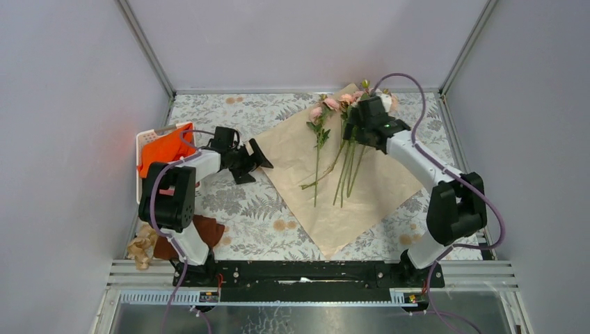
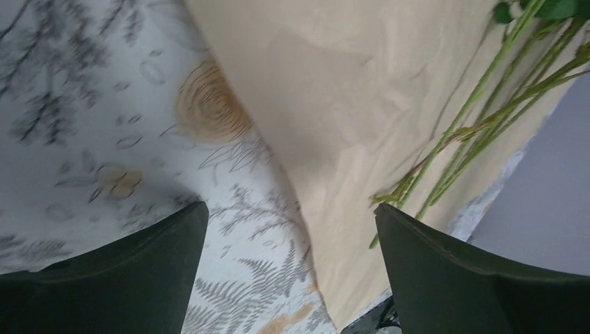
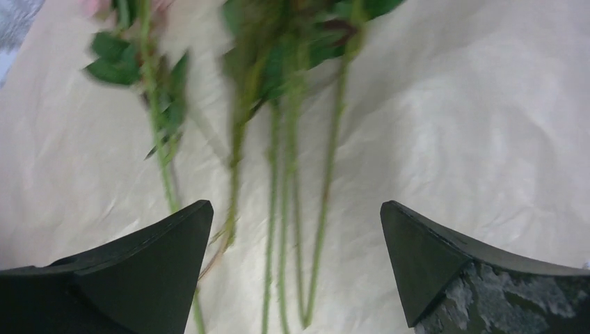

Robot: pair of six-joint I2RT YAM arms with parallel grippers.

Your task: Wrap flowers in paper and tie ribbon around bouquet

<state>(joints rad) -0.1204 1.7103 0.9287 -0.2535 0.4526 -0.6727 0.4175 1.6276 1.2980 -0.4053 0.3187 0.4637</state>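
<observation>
"Top external view first: where do the flowers lie?"

"The flowers point(image 1: 346, 149) lie loose on the paper point(image 1: 299, 167), pink heads toward the far wall and stems fanning back toward the arms. One stem lies a little apart on the left. The paper is spread flat, like a diamond, on the counter point(image 1: 236, 205)."

"And the right end effector?"

"The right end effector point(image 3: 296, 205) hangs over the upper stems, fingers spread wide, gripping nothing. In the right wrist view the stems, blurred, run between them on the paper. Whether it touches them I cannot tell."

"The left one?"

"The left end effector point(image 2: 291, 209) is spread wide too and empty. It is at the paper's left edge, which passes between its fingers in the left wrist view. Farther left, a white basket point(image 1: 149, 133) holds a bright orange cloth point(image 1: 167, 149). A dark brown cloth point(image 1: 209, 229) lies near the left arm's base."
</observation>
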